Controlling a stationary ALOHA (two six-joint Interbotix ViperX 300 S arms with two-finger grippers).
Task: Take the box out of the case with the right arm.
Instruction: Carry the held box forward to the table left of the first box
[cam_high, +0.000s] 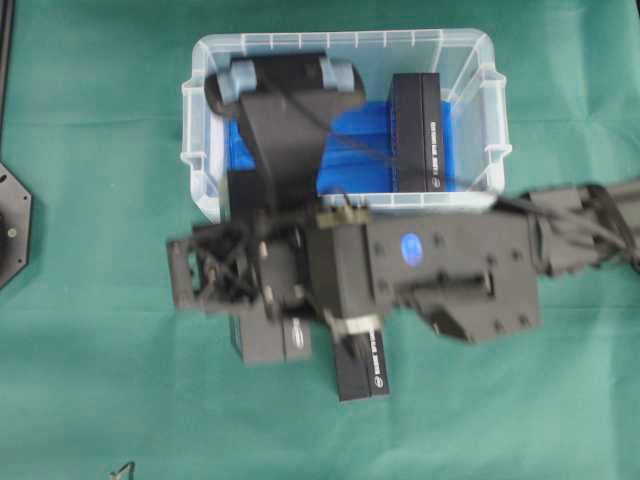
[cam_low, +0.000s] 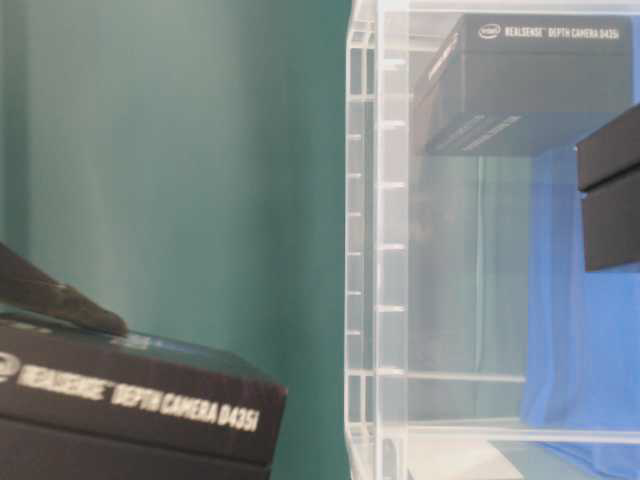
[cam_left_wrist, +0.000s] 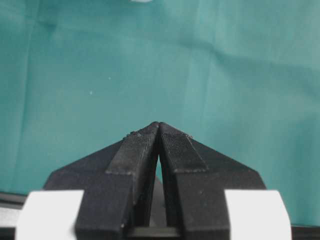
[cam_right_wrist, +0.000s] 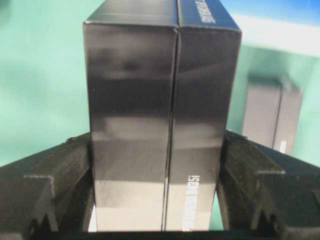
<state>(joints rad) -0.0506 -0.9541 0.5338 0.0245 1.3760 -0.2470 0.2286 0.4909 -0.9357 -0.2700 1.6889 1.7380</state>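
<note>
Three black RealSense camera boxes show in our overhead view: one box stands inside the case along its right wall, on the blue lining; a second lies on the green surface in front of the case; a third, the held box, sits just beside it, clamped in our right tool outside the tub. From the right wrist, we see that tool's black fingers pressed against both long sides of the held box, with another box beyond on the cloth. Our left tool points at bare green cloth, its tips touching and nothing between them. At table level, lettering reads "RealSense Depth Camera D435i" on the near box.
</note>
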